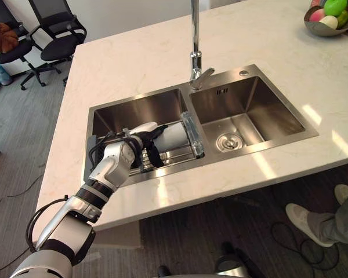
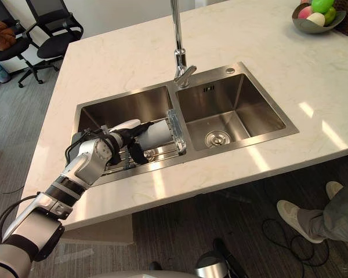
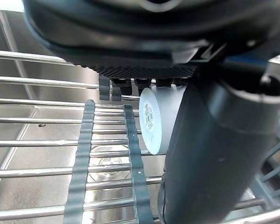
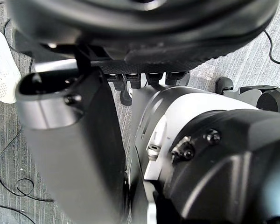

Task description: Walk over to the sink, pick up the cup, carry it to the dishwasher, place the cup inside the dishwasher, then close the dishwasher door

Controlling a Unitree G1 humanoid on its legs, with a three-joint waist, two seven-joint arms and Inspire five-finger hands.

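Note:
A pale cup lies on its side on a wire rack across the left basin of the steel sink. My left hand reaches into that basin from the counter's near edge. Its dark fingers reach over the cup's top and its dark thumb is at the cup's near, lower side. In the left wrist view the cup's white base shows between the thumb and the fingers. My right hand hangs low over the floor with relaxed fingers and holds nothing.
A tall faucet stands behind the divider between the basins. The right basin has a drain. A fruit bowl sits at the counter's far right. Office chairs stand at far left. A person's shoe is on the floor at right.

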